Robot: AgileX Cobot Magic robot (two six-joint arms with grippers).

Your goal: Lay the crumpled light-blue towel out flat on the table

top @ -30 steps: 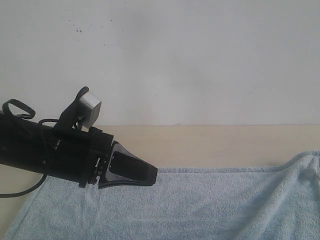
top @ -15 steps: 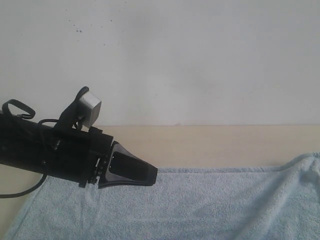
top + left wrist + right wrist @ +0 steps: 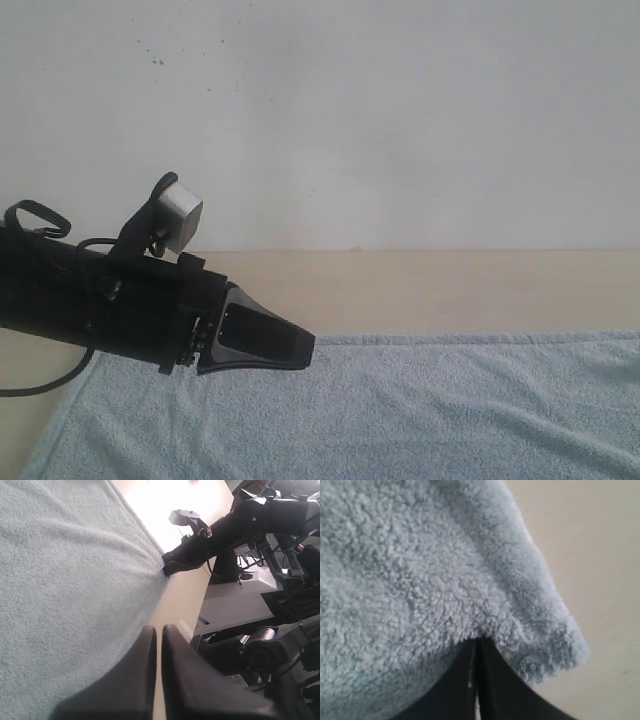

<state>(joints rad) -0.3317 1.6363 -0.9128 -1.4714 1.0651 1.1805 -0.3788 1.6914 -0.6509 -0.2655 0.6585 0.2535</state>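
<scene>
Fingers (image 3: 502, 692) of R gripper (image 3: 477, 646) clamp towel (image 3: 420, 580) corner, tips half-hidden in pile.

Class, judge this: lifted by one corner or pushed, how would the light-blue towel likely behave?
Probably floppy: the towel bunches and folds where the right gripper pinches it. Likely light: fluffy, airy pile. Pushed, it may wrinkle rather than slide: its pile lies flat on the table.

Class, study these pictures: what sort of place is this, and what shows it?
Probably a robotics lab: a black robot arm reaches over a towel on a plain beige table, against a bare white wall, with a grey equipment cabinet beside the table.
</scene>
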